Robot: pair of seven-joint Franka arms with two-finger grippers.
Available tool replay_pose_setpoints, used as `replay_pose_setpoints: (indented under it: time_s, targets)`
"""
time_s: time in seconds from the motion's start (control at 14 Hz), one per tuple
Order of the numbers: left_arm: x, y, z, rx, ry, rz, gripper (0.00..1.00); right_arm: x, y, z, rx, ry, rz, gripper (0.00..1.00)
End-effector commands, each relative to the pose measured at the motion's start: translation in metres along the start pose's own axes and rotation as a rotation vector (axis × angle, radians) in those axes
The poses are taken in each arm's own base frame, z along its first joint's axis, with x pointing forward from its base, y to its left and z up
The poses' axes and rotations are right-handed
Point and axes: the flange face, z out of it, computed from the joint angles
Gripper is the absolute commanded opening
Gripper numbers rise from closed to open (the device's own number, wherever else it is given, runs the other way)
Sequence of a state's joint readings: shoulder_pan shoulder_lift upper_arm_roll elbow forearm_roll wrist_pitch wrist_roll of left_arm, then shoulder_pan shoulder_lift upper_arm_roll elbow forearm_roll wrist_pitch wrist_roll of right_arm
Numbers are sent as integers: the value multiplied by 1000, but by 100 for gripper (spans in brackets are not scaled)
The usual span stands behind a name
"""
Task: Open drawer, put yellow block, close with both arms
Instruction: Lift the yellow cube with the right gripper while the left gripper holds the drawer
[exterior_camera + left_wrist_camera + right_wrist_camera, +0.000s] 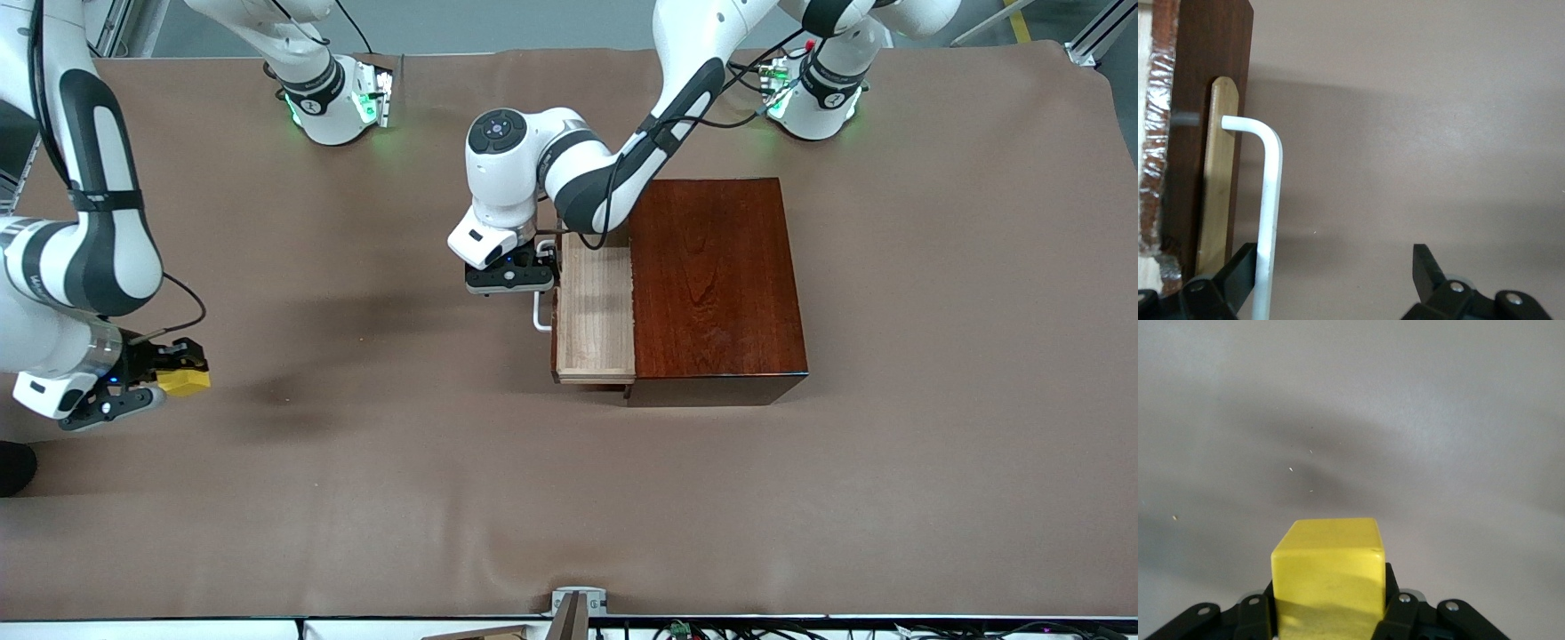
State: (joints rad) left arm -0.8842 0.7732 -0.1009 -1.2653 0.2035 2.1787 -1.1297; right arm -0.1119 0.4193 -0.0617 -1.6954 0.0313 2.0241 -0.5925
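Wide brown table covering (pixel 569 498), wrinkled edges, possibly grey floor (pixel 498 27)

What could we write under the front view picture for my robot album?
Right gripper carries the yellow block above the table while the open left gripper waits at the open drawer.

1. The drawer (pixel 594 311) stands pulled out of the wooden box (pixel 718 280), toward the right arm's end of the table (pixel 569 498).
2. The left gripper (pixel 511 276) sits at the drawer's handle (pixel 540 313) — fingers spread, one touching the bar.
3. The right gripper (pixel 156 382) holds the yellow block (pixel 184 381) above the table — well apart from the drawer.
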Motion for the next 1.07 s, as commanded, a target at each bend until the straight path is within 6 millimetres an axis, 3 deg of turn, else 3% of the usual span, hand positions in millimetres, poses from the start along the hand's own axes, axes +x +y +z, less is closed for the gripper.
replay_pose_setpoints:
  time_s: [0.0, 0.5, 0.85, 1.0]
  targets:
    - [-27, 39, -44, -124, -38, -29, 100, -7, 9, -14, -1, 12, -120, 0]
    - [-26, 41, -46, -131, -36, -27, 100, -13, 20, -18, -11, 16, -232, 0]
    - [-32, 43, -40, -134, -47, -16, 100, -30, 49, -35, -14, 18, -286, 0]
    - [-41, 49, -39, -144, -60, 18, 100, -32, 51, -47, -8, -4, -296, 0]
